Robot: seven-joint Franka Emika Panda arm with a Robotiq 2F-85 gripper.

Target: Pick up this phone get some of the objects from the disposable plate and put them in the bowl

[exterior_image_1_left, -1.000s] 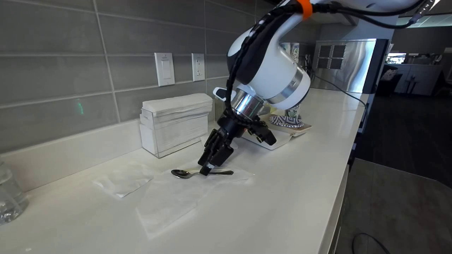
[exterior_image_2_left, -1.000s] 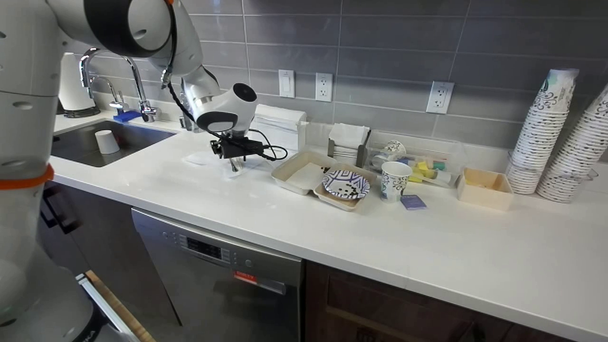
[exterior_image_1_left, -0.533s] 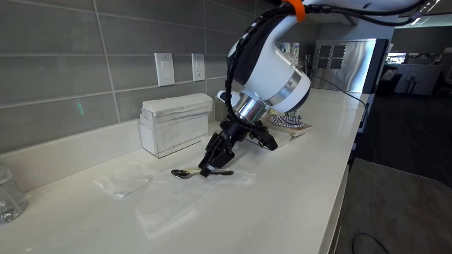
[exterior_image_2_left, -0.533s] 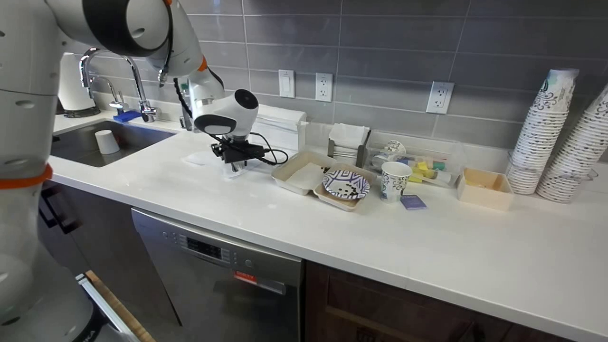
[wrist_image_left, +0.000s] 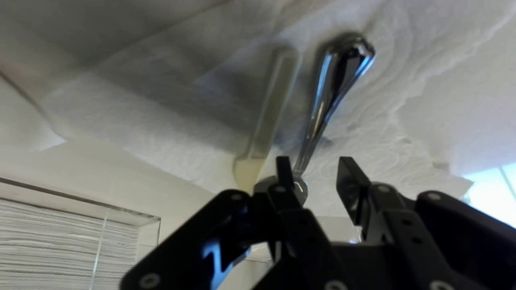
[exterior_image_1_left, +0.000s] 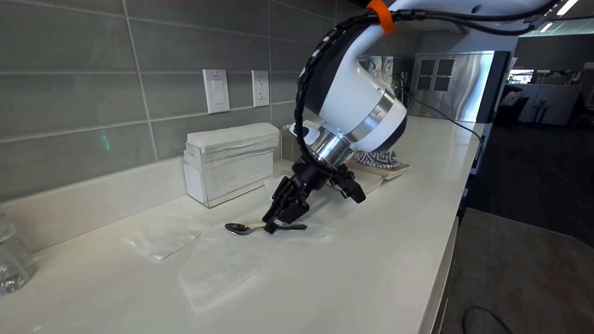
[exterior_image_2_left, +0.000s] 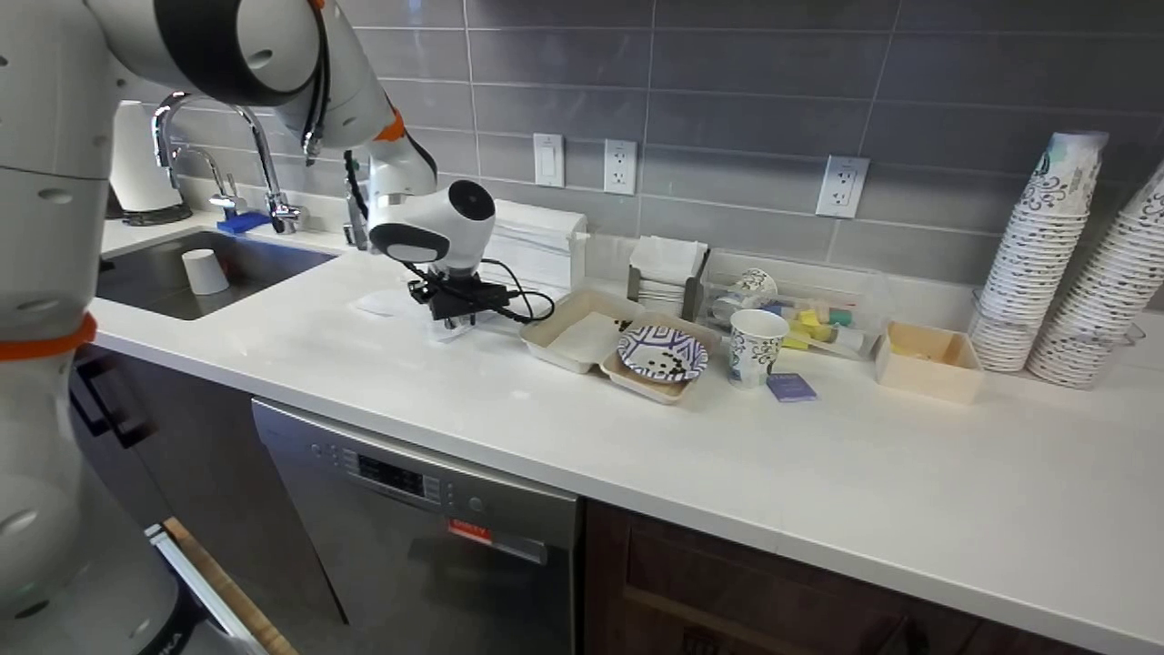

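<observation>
The slim silver spoon (exterior_image_1_left: 246, 229) lies on a thin white napkin on the counter. It also shows in the wrist view (wrist_image_left: 324, 104). My gripper (exterior_image_1_left: 269, 223) is low over the spoon's handle. In the wrist view my gripper (wrist_image_left: 312, 163) is open; the spoon's neck shows between its fingertips, nearer one finger, and that finger partly hides the head. I cannot tell if it touches. The disposable plate, an open pale tray (exterior_image_2_left: 549, 333), stands farther along the counter. The blue-patterned bowl (exterior_image_2_left: 662, 344) sits on its near half. Small dark bits (exterior_image_2_left: 671, 369) lie in the bowl and in the tray's corner.
A pale flat utensil (wrist_image_left: 270, 112) lies beside the spoon. A box of paper towels (exterior_image_1_left: 232, 162) stands by the wall close to the gripper. A paper cup (exterior_image_2_left: 755, 350) and a clear bin (exterior_image_2_left: 873, 300) stand past the tray. A sink (exterior_image_2_left: 145, 305) is at the far left.
My wrist has tilted and shifted slightly, while the fingertips have stayed almost in place over the spoon. The spoon, tray and bowl have not moved.
</observation>
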